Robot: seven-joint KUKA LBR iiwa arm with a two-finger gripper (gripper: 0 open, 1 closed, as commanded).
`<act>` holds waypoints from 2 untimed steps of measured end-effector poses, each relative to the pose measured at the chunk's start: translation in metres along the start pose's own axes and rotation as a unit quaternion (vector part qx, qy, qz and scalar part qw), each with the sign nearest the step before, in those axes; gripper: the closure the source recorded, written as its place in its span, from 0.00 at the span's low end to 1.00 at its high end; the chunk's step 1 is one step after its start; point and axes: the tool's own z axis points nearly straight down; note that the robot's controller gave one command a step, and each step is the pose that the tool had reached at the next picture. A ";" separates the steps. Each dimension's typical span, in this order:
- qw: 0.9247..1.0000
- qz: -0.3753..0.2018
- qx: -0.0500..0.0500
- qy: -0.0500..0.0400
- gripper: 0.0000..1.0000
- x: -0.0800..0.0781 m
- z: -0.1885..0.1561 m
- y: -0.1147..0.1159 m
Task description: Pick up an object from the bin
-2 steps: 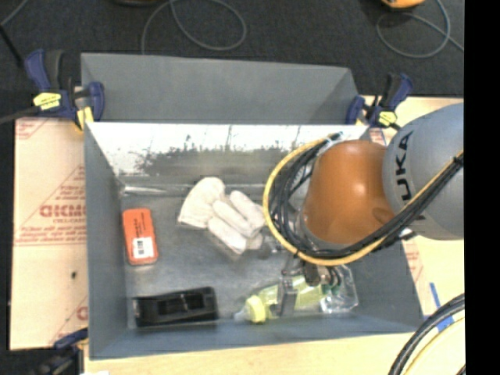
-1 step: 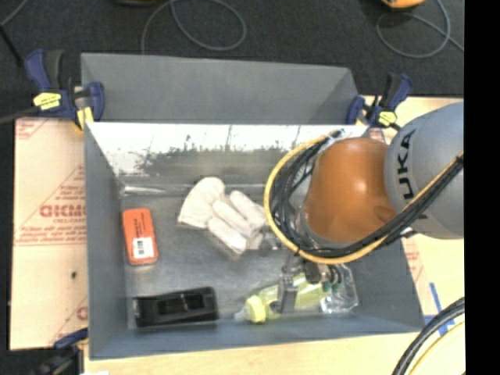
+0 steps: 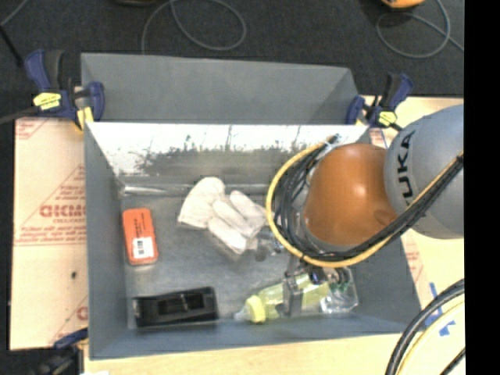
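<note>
My gripper (image 3: 296, 286) pokes out below the arm's orange cover at the bin's front right. It is low over a pale yellow-green bottle (image 3: 266, 305) that lies on its side along the front wall, its cap end pointing left. The bottle's right part sits in clear crinkled plastic (image 3: 344, 299). Whether the gripper touches the bottle I cannot tell. A white glove (image 3: 219, 211) lies crumpled in the middle of the bin, just left of the arm.
An orange rectangular box with a white label (image 3: 139, 237) lies at the left. A black tape dispenser (image 3: 175, 306) sits at the front left. The arm with its orange cover and cables hangs over the bin's right half.
</note>
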 end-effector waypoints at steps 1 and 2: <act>0.992 -0.127 0.001 0.000 0.00 -0.008 0.046 -0.013; 0.985 -0.175 0.000 0.000 1.00 0.001 0.083 -0.026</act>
